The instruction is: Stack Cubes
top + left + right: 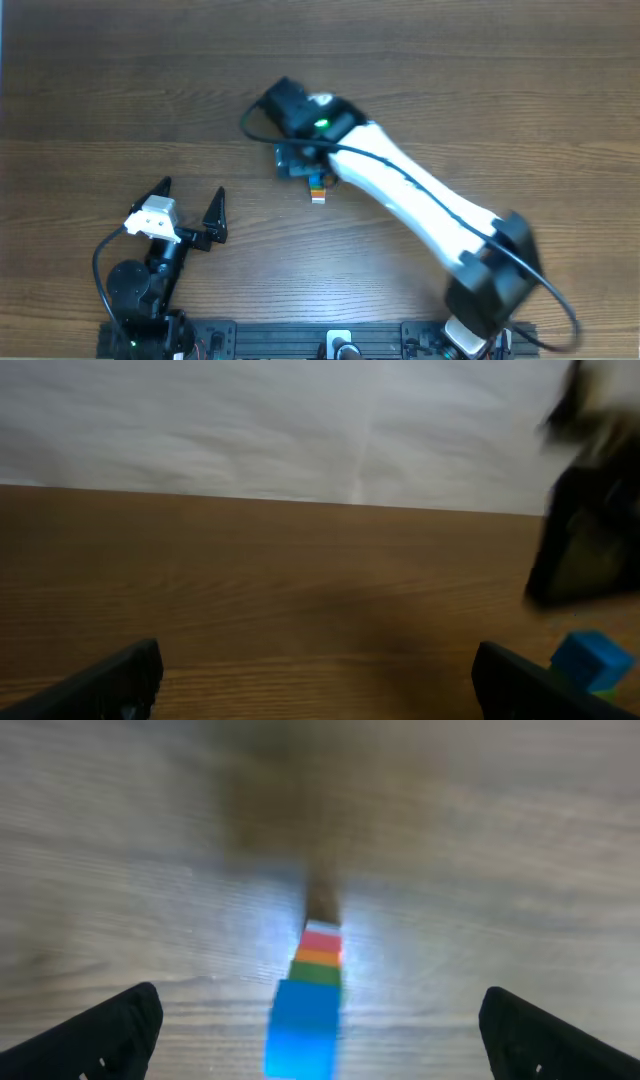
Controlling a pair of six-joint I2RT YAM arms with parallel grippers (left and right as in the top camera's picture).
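Left jaws: released, empty, raised well above the counter (80, 120), well apart from the cube stack.
Cube stack (315, 975): standing on the counter; blue cube (303, 1040) on top, green, orange and red beneath.
Right jaws: released, spread wide above the stack, touching nothing.
Step in hand: judged as clearing away from the built stack.
Method: lift straight up; hold the spread; no sideways travel until clear of the blue cube.
Risk: tall, narrow stack, likely to topple at slight contact.

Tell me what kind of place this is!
Probably a robot lab or testing bench. A left arm and a right arm stand at a plain wooden table with a little stack of coloured cubes, and a white wall behind.
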